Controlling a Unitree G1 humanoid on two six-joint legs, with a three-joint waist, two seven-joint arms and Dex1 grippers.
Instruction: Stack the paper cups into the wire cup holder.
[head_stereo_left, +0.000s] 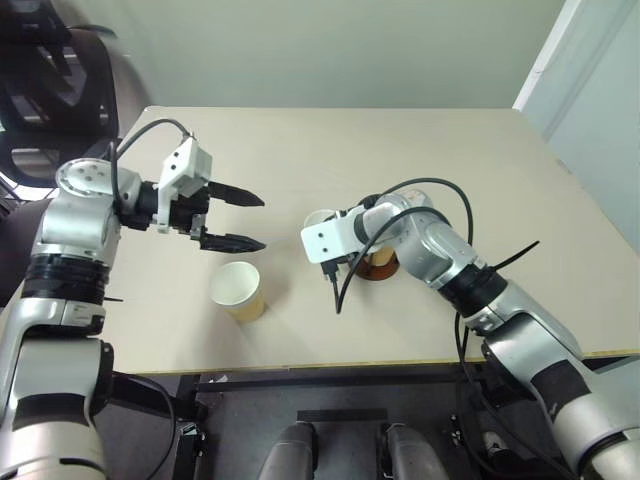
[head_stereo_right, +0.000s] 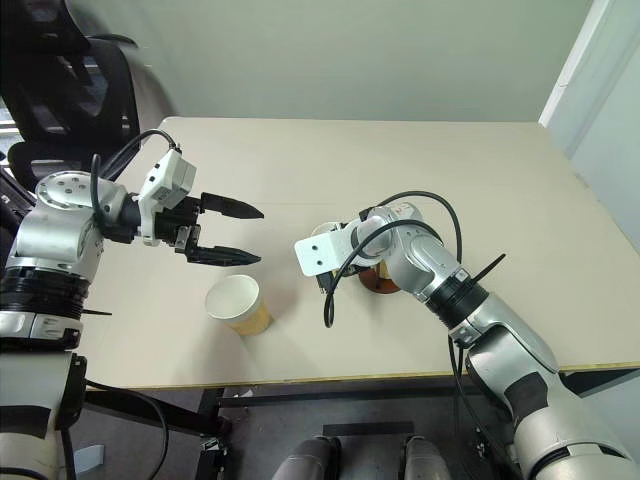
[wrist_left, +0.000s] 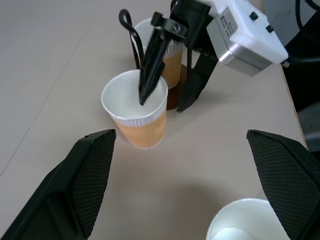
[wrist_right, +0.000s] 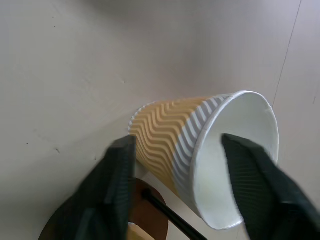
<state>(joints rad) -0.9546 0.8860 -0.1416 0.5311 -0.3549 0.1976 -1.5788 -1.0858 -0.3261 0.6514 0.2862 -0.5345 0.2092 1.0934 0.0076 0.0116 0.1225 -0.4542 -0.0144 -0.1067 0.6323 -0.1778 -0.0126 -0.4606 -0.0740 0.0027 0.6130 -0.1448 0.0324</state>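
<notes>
While our right gripper (wrist_left: 167, 82) straddles a paper cup's (wrist_left: 136, 115) wall beside the wire cup holder (wrist_left: 134, 42) for stacking, our left gripper (head_stereo_left: 232, 220) hovers open, empty.

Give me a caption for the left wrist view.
Right end effector straddles a paper cup's rim beside the wire cup holder.

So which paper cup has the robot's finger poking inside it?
The middle cup, just beside the wire cup holder. The right gripper has one finger inside; the other two cups don't.
</notes>
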